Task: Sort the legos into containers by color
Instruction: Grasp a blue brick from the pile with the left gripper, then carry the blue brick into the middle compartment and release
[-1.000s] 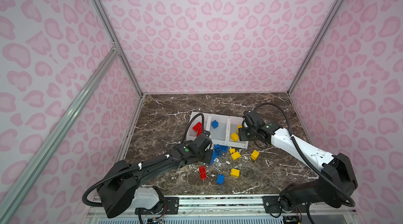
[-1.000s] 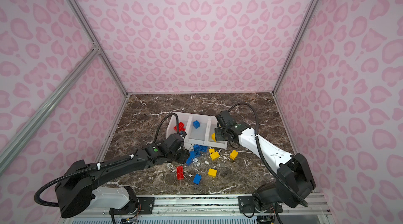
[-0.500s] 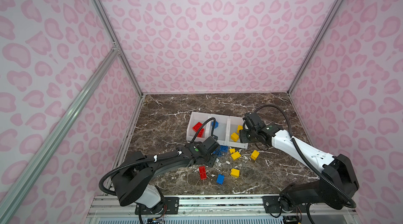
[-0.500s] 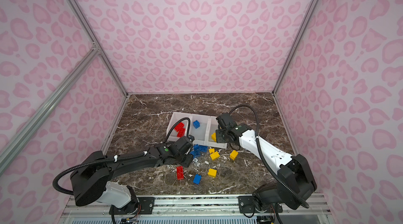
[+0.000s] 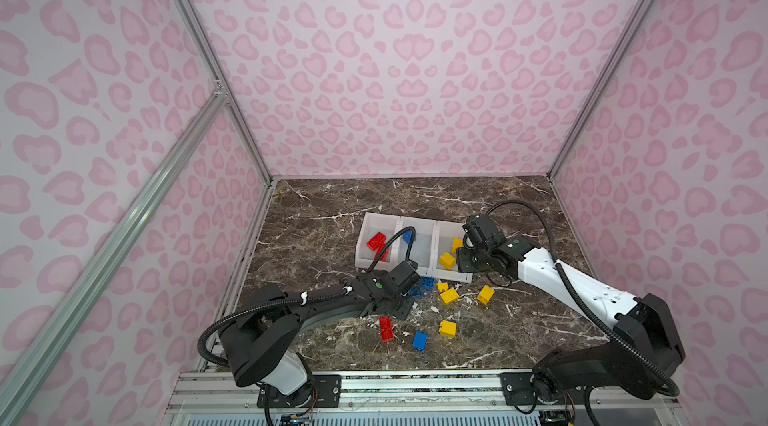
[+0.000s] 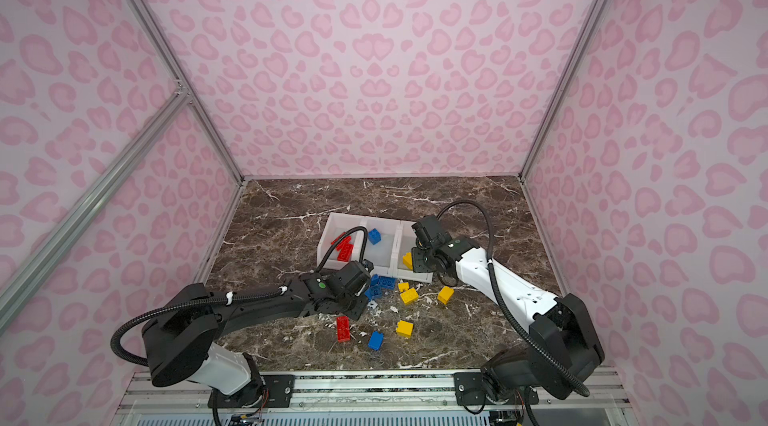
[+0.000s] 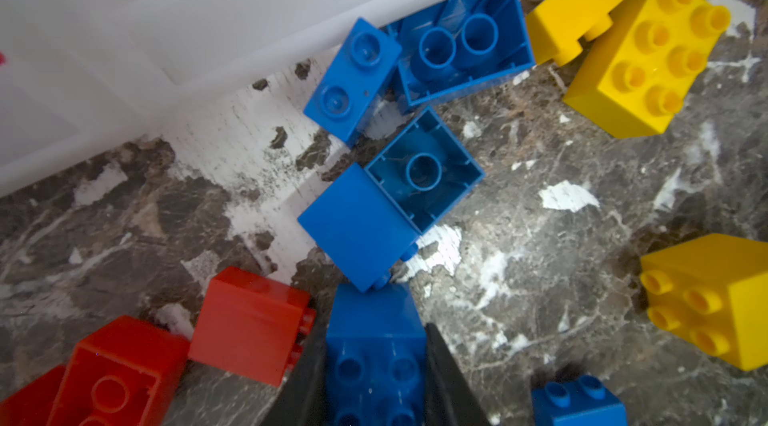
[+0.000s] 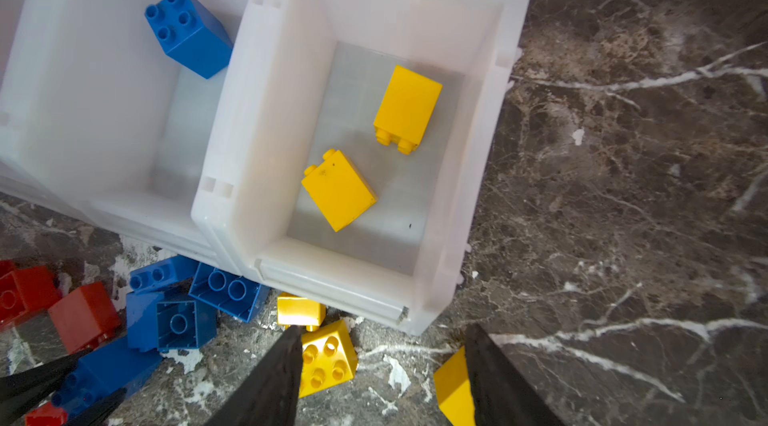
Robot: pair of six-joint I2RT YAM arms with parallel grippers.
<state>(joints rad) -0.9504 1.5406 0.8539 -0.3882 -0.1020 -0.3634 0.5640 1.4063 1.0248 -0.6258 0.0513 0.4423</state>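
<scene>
Left gripper (image 5: 409, 298) sits low on marble (image 5: 332, 212), just in front of containers (image 5: 434, 251); jaws hidden under wrist in both top views. My right gripper (image 5: 460, 265) over front edge of bin holding yellow. Red bricks (image 5: 376, 242) in opposite end bin. Loose legos (image 5: 448, 328) scattered in front of containers.
Left wrist: my fingers (image 7: 440, 370) clamped on blue brick (image 7: 374, 366).
Right wrist: fingers (image 8: 274, 374) spread, nothing between; two yellow bricks (image 8: 338, 191) inside bin.
</scene>
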